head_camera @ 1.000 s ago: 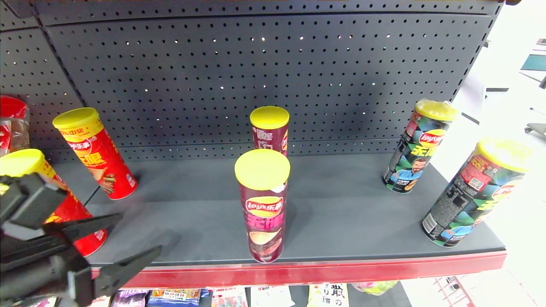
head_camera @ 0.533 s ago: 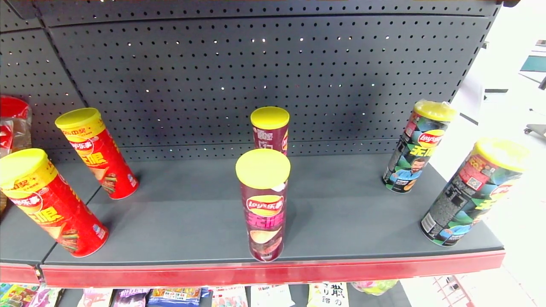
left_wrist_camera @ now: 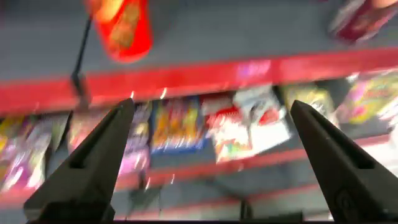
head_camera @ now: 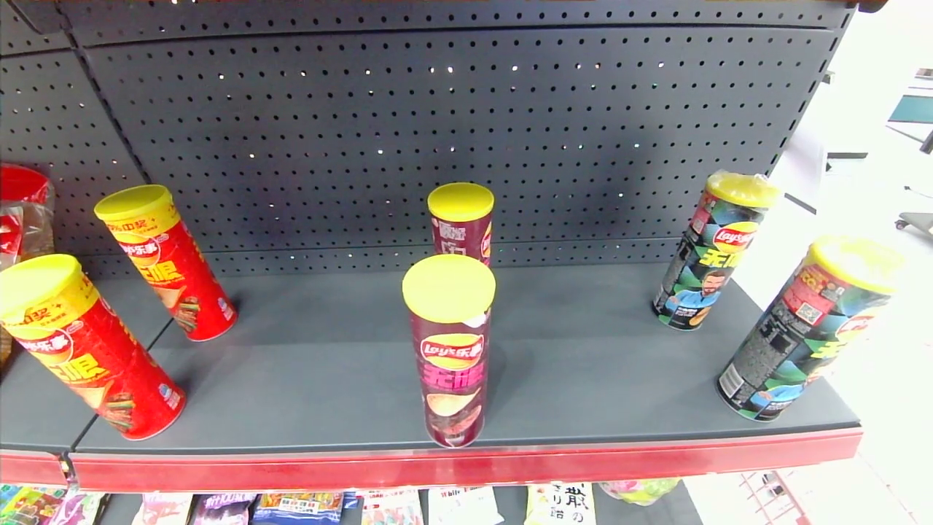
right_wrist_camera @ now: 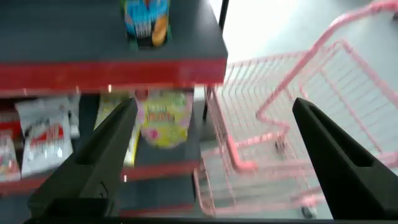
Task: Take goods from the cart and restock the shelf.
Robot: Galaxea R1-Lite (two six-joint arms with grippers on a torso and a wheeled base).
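Yellow plastic lids cap all six tall cardboard crisp tubes standing on the dark grey metal shelf with its red front lip. At the left end are two red ones: the front red tube near the lip and the rear red tube closer to the perforated grey back panel. In the middle the front maroon tube stands directly ahead of the rear maroon tube, with a gap between them. At the right end the rear black-and-green tube carries a picture of a figure in a blue shirt, and its lid looks wrapped in clear film. The front black-and-green tube sits near the shelf's corner. Every tube rests on its base with its long axis vertical and its lid uppermost, labels facing different ways. Through the head camera's wide lens the outer ones look splayed outward.

At the far left, beside the red pair, is a clear jar with a red lid. Bright snack packets lie on the shelf below.

The left gripper hangs in front of the red lip, lower than the tubes and facing the packets, its two black fingers spread wide with nothing between them. The right gripper is by the shelf's right end, fingers equally wide apart and empty, with the pink wire cart on the floor beyond it.
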